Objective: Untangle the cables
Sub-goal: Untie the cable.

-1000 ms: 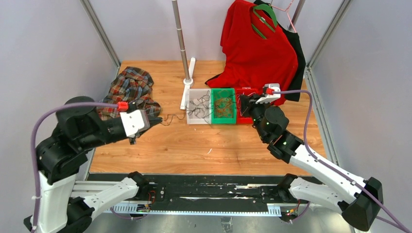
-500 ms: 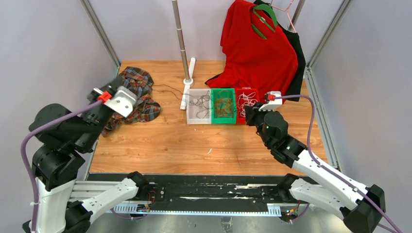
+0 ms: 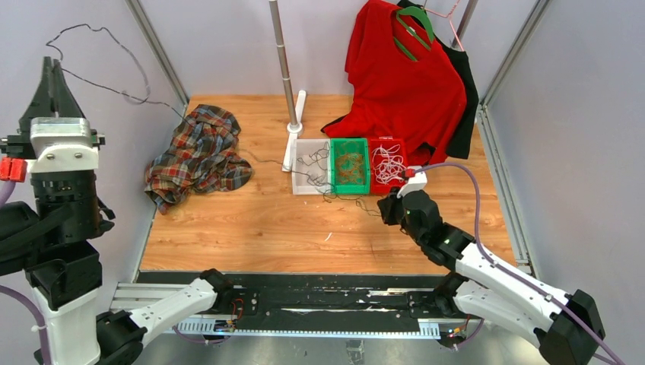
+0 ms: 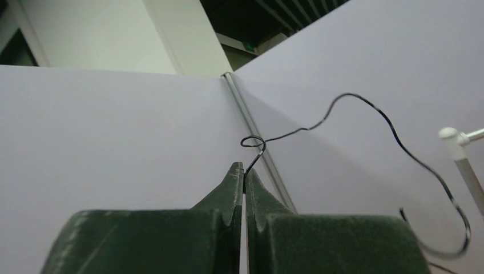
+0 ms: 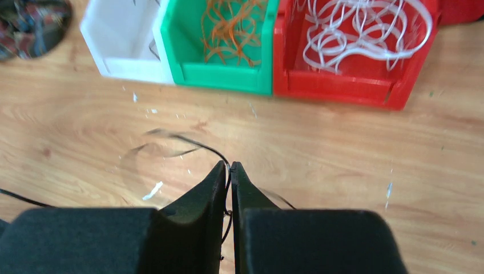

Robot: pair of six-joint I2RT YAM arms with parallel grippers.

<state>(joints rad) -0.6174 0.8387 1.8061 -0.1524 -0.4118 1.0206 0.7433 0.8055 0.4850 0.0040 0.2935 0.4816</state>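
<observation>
A wooden bench [image 3: 304, 228] is seen from above. A checked shirt [image 3: 199, 148] is laid in a heap at ten o'clock. A shiny pole [image 3: 281, 53] is stood on a white foot [image 3: 295, 125] at twelve o'clock. A red shirt [image 3: 403, 84] is hung on a green hanger [image 3: 414, 23] at one o'clock, with a black cloth [image 3: 465, 114] behind it. A white bin [image 5: 131, 68], a green bin [image 5: 222, 77] and a red bin [image 5: 337, 88] are set touching in a row.
</observation>
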